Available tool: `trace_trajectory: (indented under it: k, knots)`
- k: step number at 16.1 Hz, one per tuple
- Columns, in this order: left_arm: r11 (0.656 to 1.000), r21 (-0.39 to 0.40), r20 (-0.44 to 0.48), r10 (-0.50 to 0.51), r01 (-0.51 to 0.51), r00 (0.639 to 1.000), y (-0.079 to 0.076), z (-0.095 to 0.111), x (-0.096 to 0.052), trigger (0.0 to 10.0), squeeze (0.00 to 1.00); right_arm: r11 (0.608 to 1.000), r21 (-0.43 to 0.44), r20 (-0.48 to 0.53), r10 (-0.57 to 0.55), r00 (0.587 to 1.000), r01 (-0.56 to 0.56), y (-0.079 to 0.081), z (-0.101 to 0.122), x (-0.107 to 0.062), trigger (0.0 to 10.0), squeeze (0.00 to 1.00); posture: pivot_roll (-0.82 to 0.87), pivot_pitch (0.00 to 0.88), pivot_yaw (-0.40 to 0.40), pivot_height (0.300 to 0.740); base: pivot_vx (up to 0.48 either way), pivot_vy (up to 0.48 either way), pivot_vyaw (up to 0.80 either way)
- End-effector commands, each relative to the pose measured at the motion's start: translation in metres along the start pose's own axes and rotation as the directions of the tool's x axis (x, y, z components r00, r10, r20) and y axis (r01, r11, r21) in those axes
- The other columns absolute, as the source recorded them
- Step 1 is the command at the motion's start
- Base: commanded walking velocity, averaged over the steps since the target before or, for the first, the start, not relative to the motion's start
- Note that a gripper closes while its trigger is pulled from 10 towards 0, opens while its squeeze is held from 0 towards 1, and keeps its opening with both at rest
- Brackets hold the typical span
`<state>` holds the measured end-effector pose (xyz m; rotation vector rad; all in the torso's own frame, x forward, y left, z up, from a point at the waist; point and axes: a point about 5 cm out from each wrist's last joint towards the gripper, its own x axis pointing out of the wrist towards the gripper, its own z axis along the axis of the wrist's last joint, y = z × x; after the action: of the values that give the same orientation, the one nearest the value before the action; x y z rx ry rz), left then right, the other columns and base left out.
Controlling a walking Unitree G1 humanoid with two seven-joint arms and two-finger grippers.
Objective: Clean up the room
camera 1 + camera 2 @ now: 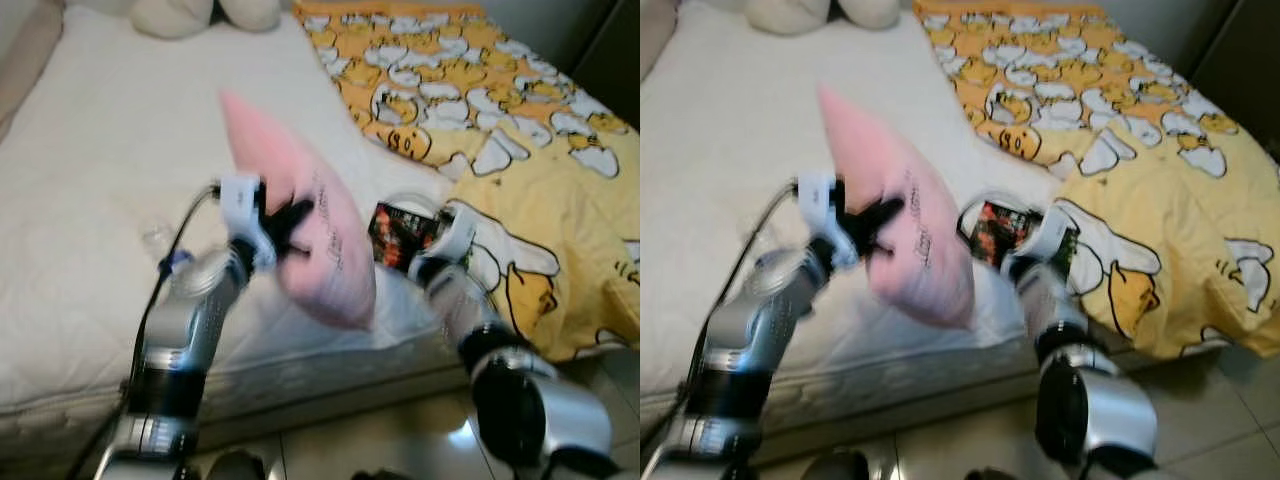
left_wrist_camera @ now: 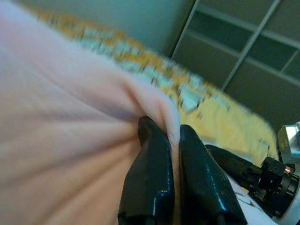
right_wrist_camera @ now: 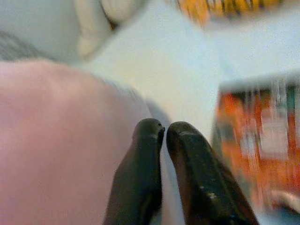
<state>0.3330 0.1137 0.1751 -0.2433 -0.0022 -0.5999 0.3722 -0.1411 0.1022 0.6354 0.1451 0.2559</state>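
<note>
Left tool (image 1: 290, 225) pinches the pink pillow (image 1: 300, 230) mid-frame over the bed (image 1: 90, 180) — keep that fold tight; right tool (image 3: 161, 133), fingers pressed together, moves.

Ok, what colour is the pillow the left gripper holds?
Pale pink, with dark script on one face; the pillow shows best in the left eye view.

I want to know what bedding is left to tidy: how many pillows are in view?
3. A soft pink fabric pillow held up by the left gripper, and two cream pillows at the bed's head, cut off by the frame; others may be hidden.
</note>
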Motion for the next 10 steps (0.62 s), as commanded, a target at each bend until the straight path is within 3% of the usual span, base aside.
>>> trace_trajectory:
  k: [1,4,5,6,7,8,10]
  knots:
    - [0.999,0.036,0.067,-0.037,0.035,0.997,-0.001,0.015,0.006,0.0,0.00,0.999,-0.029,0.084,0.026,0.996,-0.023,0.003,0.023,0.003,0.0,0.00,0.02,0.000,-0.044,0.740,0.000,0.000,0.00]
    - [0.996,0.093,0.112,-0.005,-0.005,0.994,0.017,0.030,0.017,0.0,0.00,0.988,-0.152,0.097,0.023,0.995,-0.008,0.004,0.039,0.006,0.0,0.00,0.01,0.000,-0.042,0.740,0.000,0.000,0.00]
    - [0.994,0.110,0.125,-0.003,-0.011,0.992,0.023,0.040,0.022,0.0,0.00,0.977,-0.212,0.091,0.008,0.996,0.012,0.001,0.038,0.003,7.1,0.00,0.01,0.000,-0.037,0.740,0.000,0.000,0.00]
    - [0.989,0.150,0.129,-0.008,-0.012,0.992,0.029,0.050,0.025,0.0,0.00,0.978,-0.211,0.089,0.014,0.996,0.005,-0.001,0.033,0.001,10.0,0.00,0.02,0.000,-0.036,0.740,0.000,0.000,0.00]
    - [0.985,0.168,0.133,0.008,-0.030,0.991,0.034,0.056,0.027,0.0,0.00,0.979,-0.203,0.088,0.003,0.996,0.015,-0.003,0.029,-0.002,10.0,0.00,0.01,0.000,-0.035,0.740,0.000,0.000,0.00]
    - [0.977,0.191,0.160,0.067,-0.098,0.985,0.050,0.074,0.028,0.0,0.00,0.968,-0.247,0.080,-0.022,0.997,0.041,-0.008,0.019,-0.009,10.0,0.00,0.00,0.000,-0.019,0.740,0.000,0.000,0.00]
    - [0.967,0.197,0.187,0.126,-0.163,0.974,0.061,0.085,0.027,0.0,0.00,0.952,-0.300,0.105,-0.036,0.994,0.066,-0.011,0.018,-0.015,10.0,0.00,-0.01,0.000,-0.012,0.740,0.000,0.000,0.00]
